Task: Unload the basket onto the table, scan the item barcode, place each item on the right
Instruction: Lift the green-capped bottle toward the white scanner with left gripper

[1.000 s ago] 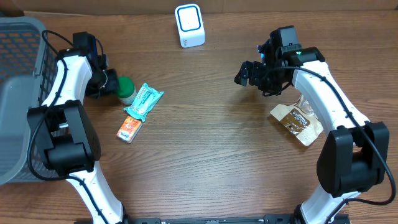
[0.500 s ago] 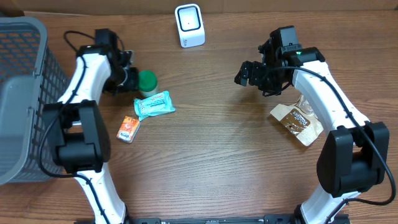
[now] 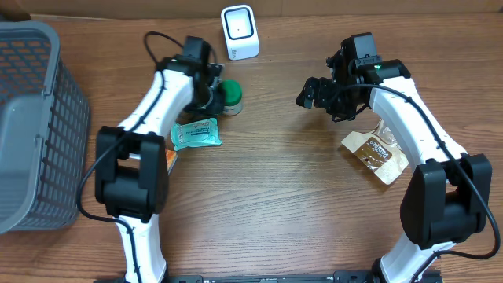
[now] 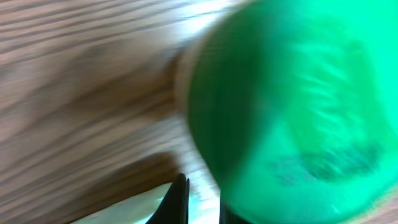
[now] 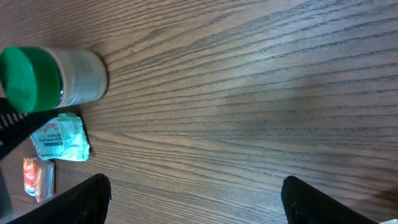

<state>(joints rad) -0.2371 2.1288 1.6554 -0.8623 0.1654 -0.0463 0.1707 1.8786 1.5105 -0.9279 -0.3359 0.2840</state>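
Over on the left sits a grey basket. Next to it, the left gripper has its fingers shut tight beside a little bottle with a green cap, close to the white scanner. A blue-green packet lies just beside the bottle. An orange packet peeks out by the arm. The right gripper hangs above the table, fingers wide apart, holding nothing. A brown pouch lies near it

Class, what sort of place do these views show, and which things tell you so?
Probably a mock shop checkout: a white barcode scanner, a grey shopping basket, and small packaged goods such as a green-capped jar and a teal packet.
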